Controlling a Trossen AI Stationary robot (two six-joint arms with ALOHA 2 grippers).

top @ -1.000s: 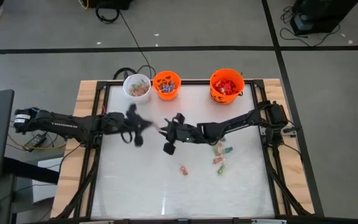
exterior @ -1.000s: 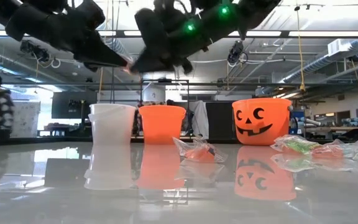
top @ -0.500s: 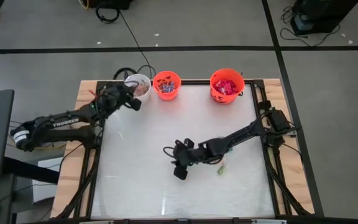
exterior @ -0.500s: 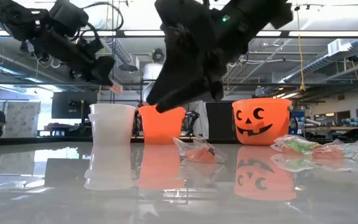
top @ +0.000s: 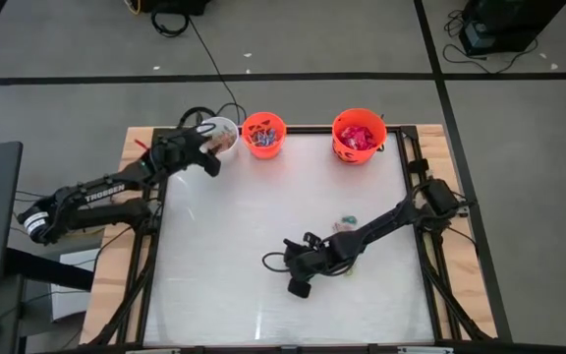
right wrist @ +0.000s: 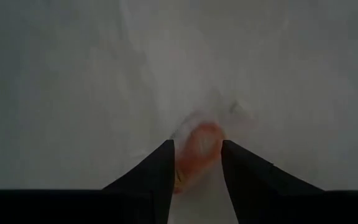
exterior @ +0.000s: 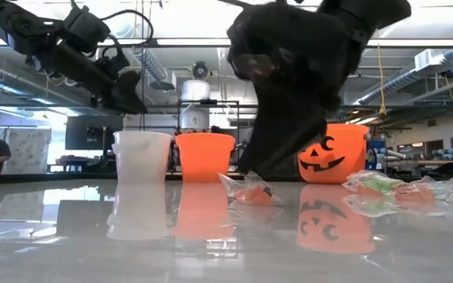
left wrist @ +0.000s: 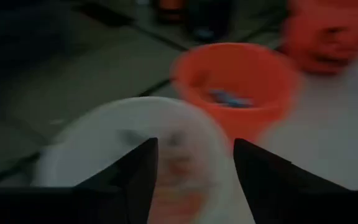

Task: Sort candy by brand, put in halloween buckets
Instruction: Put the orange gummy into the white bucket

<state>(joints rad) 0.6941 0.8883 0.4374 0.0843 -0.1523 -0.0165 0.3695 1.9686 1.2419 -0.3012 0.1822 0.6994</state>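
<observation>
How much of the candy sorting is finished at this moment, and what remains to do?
Mostly done: the white bucket, small orange bucket and larger orange bucket all hold candy. In hand: the left gripper hangs over the white bucket, jaws open with nothing between them; the right gripper is down at an orange wrapped candy, jaws open around it. Left: that piece and a few candies on the table.

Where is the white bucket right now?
In the high view the white bucket stands at the table's far left corner, next to the small orange bucket, with the left gripper open just above its rim.
</observation>
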